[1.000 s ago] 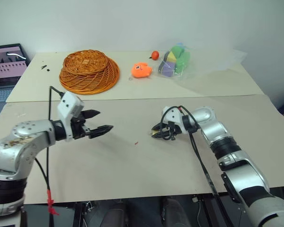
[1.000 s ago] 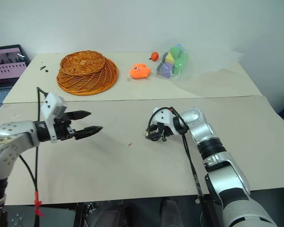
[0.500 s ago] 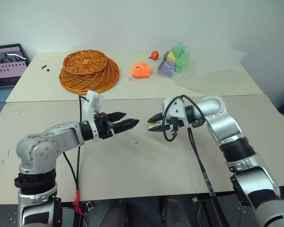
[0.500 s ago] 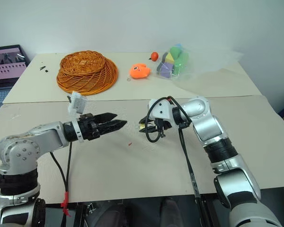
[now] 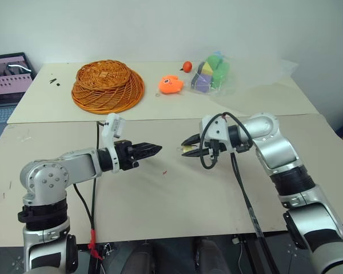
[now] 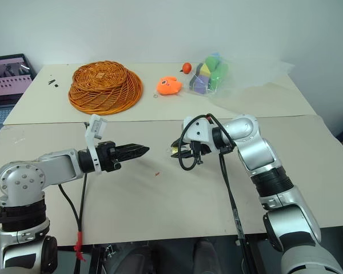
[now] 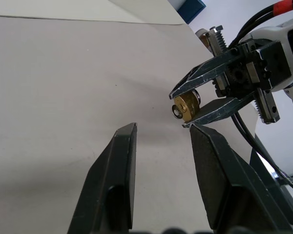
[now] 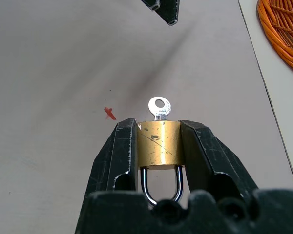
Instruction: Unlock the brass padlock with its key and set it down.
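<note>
Right hand point(image 8: 158, 146): pinches the brass padlock point(image 8: 159, 143) by its two flat sides, raised above the desk point(image 5: 177, 200), pointing toward the left hand.
Brass padlock: held in the air between the right hand's fingers point(image 8: 121, 151); silver shackle point(image 8: 160, 183) turned back toward the wrist, key end facing out.
Key point(image 8: 159, 107): silver, with a round holed head, seated in the padlock and projecting from its outer end.
Left hand point(image 5: 155, 149): level with the right hand and near it, tips aimed at the key but apart from it; fingers point(image 7: 118, 180) partly spread, with nothing between them.
Red speck point(image 5: 164, 172): lies on the desk below the gap between the two hands.
Far desk: orange wicker basket point(image 5: 108, 86) upside down at far left; orange toy point(image 5: 171, 84) and bag of coloured blocks point(image 5: 211, 73) to its right.
</note>
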Action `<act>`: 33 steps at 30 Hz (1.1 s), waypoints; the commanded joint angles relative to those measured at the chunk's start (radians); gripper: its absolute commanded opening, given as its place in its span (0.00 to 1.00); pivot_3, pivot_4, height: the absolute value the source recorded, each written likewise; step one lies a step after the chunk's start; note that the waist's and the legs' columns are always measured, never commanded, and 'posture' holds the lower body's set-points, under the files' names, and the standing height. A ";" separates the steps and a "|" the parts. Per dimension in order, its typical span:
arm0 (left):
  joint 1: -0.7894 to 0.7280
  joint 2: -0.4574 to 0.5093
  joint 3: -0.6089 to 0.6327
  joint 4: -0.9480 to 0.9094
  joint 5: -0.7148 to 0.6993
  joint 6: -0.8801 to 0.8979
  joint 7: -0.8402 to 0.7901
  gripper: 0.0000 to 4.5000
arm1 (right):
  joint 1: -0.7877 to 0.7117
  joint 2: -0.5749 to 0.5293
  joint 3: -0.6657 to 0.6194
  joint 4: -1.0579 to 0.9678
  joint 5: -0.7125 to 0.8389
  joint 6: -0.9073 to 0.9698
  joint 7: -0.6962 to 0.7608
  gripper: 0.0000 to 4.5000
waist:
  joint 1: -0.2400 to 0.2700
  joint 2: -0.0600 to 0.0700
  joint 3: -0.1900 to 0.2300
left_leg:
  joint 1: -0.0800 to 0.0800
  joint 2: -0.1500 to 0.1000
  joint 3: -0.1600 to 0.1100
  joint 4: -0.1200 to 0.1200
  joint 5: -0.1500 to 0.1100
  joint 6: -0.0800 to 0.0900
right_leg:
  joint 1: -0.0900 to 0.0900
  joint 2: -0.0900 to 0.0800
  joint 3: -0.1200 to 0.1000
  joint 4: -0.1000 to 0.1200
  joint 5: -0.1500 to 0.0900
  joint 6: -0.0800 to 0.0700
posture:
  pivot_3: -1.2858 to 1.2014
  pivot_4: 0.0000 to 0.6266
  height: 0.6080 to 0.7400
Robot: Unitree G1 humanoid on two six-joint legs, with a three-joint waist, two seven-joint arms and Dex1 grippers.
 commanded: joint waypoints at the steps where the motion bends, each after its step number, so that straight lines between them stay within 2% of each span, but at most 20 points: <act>1: -0.023 -0.011 0.026 0.000 -0.056 0.002 0.022 0.45 | -0.014 -0.014 -0.044 -0.027 0.034 -0.012 -0.008 0.20 | 0.000 0.000 0.000 | 0.000 0.000 0.000 0.000 0.000 0.000 | 0.000 0.000 0.000 0.000 0.000 0.000 | 0.52 0.24 0.99; 9: -0.035 -0.081 0.018 0.021 -0.129 -0.011 0.111 0.45 | -0.022 -0.017 -0.054 -0.084 0.065 0.032 -0.011 0.20 | 0.003 0.000 0.000 | 0.000 0.000 0.000 0.000 0.000 0.000 | 0.000 0.000 0.000 0.000 0.000 0.000 | 0.52 0.24 0.99; 12: -0.039 -0.102 0.028 0.040 -0.171 -0.014 0.159 0.27 | -0.021 -0.021 -0.058 -0.098 0.067 0.043 -0.014 0.20 | 0.003 0.000 0.000 | 0.000 0.000 0.000 0.000 0.000 0.000 | 0.000 0.000 0.000 0.000 0.000 0.000 | 0.52 0.24 0.99; 15: -0.038 -0.108 0.042 0.063 -0.240 -0.014 0.212 0.04 | -0.021 -0.026 -0.062 -0.107 0.065 0.043 -0.019 0.20 | 0.003 0.000 0.000 | 0.000 0.000 0.000 0.000 0.000 0.000 | 0.000 0.000 0.000 0.000 0.000 0.000 | 0.52 0.24 0.99; 19: -0.037 -0.128 0.041 0.137 -0.469 -0.059 0.376 0.04 | -0.024 -0.025 -0.066 -0.120 0.063 0.031 -0.038 0.20 | 0.005 0.000 0.000 | 0.000 0.000 0.000 0.000 0.000 0.000 | 0.000 -0.001 0.000 0.000 0.000 0.000 | 0.52 0.24 0.99; 23: -0.029 -0.112 -0.004 0.147 -0.606 -0.118 0.481 0.04 | -0.029 -0.022 -0.065 -0.126 0.064 0.034 -0.050 0.20 | 0.010 0.000 0.000 | 0.000 0.000 0.000 0.000 0.000 0.000 | 0.000 -0.001 0.001 0.000 0.000 0.000 | 0.52 0.24 0.99; 33: -0.013 -0.048 -0.100 0.145 -0.721 -0.221 0.565 0.04 | -0.053 -0.028 -0.074 -0.161 0.085 0.060 -0.061 0.20 | 0.022 0.000 0.000 | 0.000 -0.001 0.000 0.000 0.000 0.000 | 0.000 -0.001 0.000 -0.001 0.000 0.000 | 0.52 0.24 0.99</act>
